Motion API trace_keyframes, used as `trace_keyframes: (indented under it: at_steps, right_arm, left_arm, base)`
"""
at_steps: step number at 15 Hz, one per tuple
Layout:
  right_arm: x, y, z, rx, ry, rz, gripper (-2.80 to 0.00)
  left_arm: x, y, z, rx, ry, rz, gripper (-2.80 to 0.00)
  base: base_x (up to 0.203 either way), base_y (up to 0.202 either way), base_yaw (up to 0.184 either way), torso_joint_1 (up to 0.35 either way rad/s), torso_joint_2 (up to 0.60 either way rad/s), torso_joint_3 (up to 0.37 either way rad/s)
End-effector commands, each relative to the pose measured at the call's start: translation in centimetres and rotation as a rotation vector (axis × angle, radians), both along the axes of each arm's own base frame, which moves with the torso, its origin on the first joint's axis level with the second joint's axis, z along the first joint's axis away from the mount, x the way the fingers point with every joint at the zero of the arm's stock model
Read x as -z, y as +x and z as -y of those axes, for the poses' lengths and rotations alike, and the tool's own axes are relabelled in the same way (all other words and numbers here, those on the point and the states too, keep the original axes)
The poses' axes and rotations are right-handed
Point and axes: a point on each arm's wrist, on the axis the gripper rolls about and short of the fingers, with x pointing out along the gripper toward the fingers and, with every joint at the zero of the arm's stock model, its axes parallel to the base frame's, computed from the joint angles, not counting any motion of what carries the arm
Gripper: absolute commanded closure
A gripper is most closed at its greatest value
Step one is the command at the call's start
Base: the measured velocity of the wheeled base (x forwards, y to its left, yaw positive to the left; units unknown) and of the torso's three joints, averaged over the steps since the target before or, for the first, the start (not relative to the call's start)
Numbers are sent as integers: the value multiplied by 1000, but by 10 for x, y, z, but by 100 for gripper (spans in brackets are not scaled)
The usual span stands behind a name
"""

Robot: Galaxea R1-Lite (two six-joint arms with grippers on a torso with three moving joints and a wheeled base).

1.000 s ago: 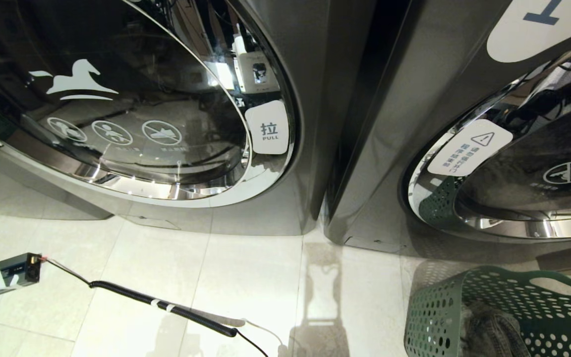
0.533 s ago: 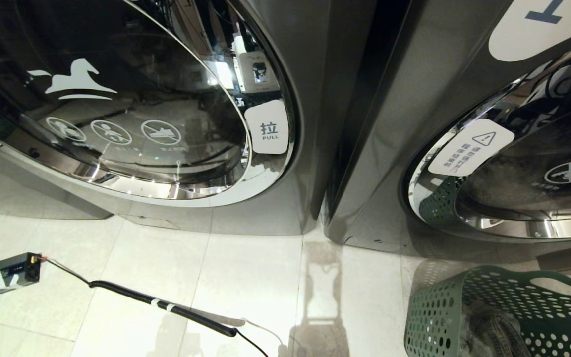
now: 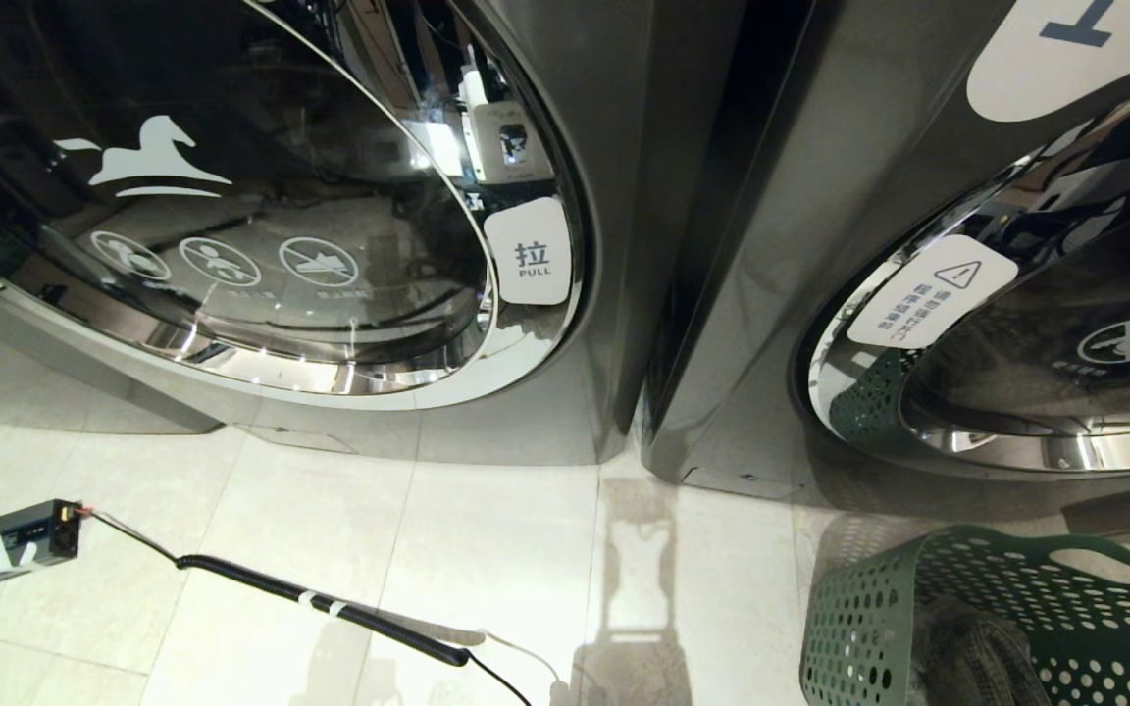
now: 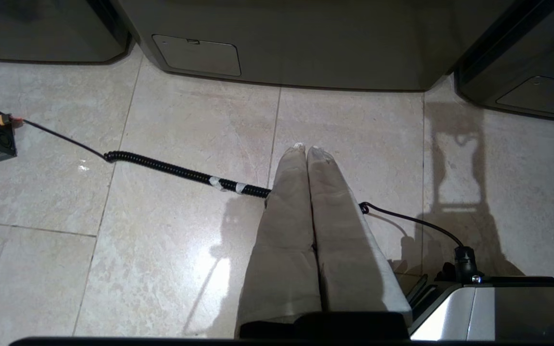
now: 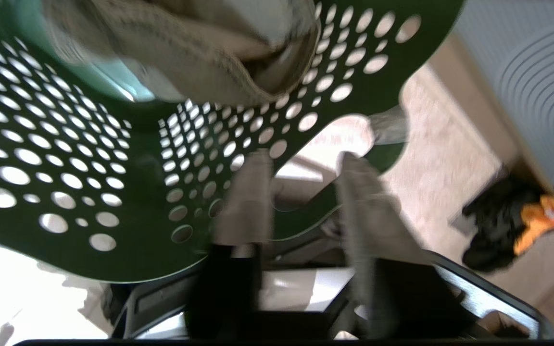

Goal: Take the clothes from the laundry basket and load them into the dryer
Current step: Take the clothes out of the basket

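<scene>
a: where is the right gripper (image 5: 301,161)?
b: at the green laundry basket (image 5: 89,192), by its handle hole, fingers parted, holding nothing.
a: clothes (image 5: 185,53)?
b: in the basket. left gripper (image 4: 306,149) pressed together over the floor (image 4: 161,250).

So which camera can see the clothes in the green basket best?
The right wrist view: the clothes lie bunched inside the green basket, large and near, beyond the open right end effector. The head view catches only a dark bit of them at the picture's lower edge. The left wrist view shows none.
</scene>
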Motion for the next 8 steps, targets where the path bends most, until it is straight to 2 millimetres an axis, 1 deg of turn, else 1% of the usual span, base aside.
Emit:
trace_keyframes:
  at_steps: [1,6,8]
  right_arm:
    - [20,12,7,2,77,-109,-280]
    - [58,54,29,-30,152,-83,-280]
    - [73,66,35,-79,170,-73,-280]
  left_arm:
    - [0,0,0,1,0,0,0]
    - [0,0,0,0,0,0,0]
    - [0,0,0,0,0,0,0]
  base:
    - [0,0,0,0,0,0]
    - [0,0,0,0,0,0]
    - [0,0,0,0,0,0]
